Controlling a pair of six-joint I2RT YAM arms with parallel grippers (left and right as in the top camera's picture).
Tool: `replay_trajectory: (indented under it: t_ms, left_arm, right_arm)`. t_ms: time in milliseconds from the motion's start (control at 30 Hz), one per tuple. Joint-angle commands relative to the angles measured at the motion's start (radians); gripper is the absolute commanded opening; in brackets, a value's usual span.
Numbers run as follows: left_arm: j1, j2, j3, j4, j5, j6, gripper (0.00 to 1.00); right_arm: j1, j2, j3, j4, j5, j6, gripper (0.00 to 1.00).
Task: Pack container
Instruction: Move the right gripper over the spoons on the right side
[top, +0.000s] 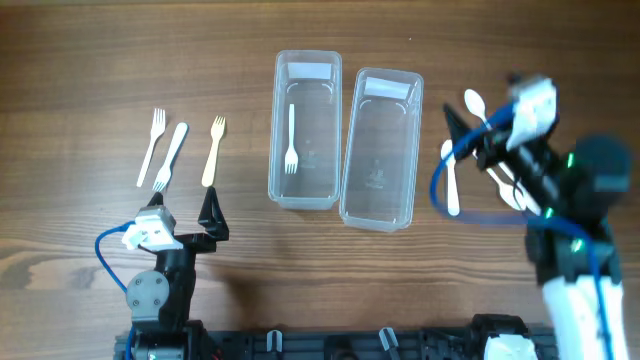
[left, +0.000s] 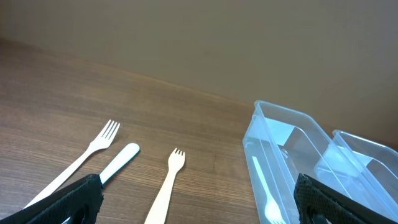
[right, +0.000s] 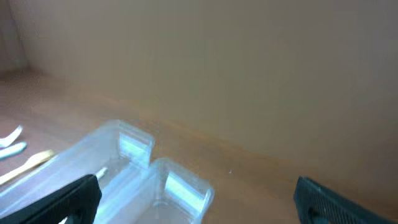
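Two clear plastic containers stand side by side mid-table. The left container (top: 305, 60) (left: 273, 118) holds one white fork (top: 291, 140) (left: 264, 190). The right container (top: 380, 215) (left: 367, 146) (right: 183, 186) looks empty. Two white forks (top: 151, 147) (top: 171, 157) and a tan fork (top: 213, 150) (left: 166, 186) lie left of the containers. White spoons (top: 451, 178) lie at the right, partly hidden under the right arm. My left gripper (top: 185, 212) (left: 199, 205) is open and empty near the forks. My right gripper (top: 475, 145) (right: 199, 199) is open and empty above the spoons, beside the right container.
The table is brown wood. Blue cables loop beside both arms. The arm bases stand at the front edge. In the right wrist view the left container (right: 134, 143) and the forks (right: 12, 143) show far left.
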Motion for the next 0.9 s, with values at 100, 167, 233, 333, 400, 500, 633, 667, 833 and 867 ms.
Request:
replay_trajectory:
  t_ms: [100, 167, 233, 333, 400, 500, 633, 667, 833, 867]
  left_arm:
    - [-0.001, -0.007, -0.005, -0.005, -0.002, 0.009, 1.00]
    - [-0.001, -0.007, -0.005, -0.005, -0.002, 0.009, 1.00]
    - [-0.001, -0.007, -0.005, -0.004, -0.002, 0.009, 1.00]
    - [-0.001, -0.007, -0.005, -0.005, -0.002, 0.009, 1.00]
    - [-0.001, -0.007, -0.005, -0.005, -0.002, 0.009, 1.00]
    - [-0.001, -0.007, -0.005, -0.004, -0.002, 0.009, 1.00]
    - [-0.001, -0.007, -0.005, -0.005, -0.002, 0.009, 1.00]
    - [-0.001, -0.007, -0.005, -0.005, -0.002, 0.009, 1.00]
    - [-0.001, -0.007, -0.005, -0.005, -0.002, 0.009, 1.00]
    - [-0.001, -0.007, -0.005, -0.005, -0.002, 0.009, 1.00]
  right_arm:
    - [0.003, 0.195, 0.295, -0.277, 0.006, -0.002, 1.00]
    - [0.003, 0.200, 0.304, -0.287, 0.014, -0.002, 1.00]
    - [0.003, 0.197, 0.304, -0.298, 0.014, 0.001, 1.00]
    - [0.003, 0.211, 0.304, -0.395, 0.095, 0.011, 1.00]
    - [0.000, 0.240, 0.304, -0.485, 0.201, 0.089, 1.00]
    - [-0.027, 0.280, 0.304, -0.603, 0.219, 0.167, 1.00]
    - [-0.069, 0.300, 0.304, -0.683, 0.149, 0.240, 1.00]
    - [-0.074, 0.301, 0.304, -0.692, 0.120, 0.240, 1.00]
    - [-0.076, 0.307, 0.303, -0.698, 0.169, 0.228, 1.00]
    - [-0.076, 0.310, 0.303, -0.704, 0.179, 0.211, 1.00]
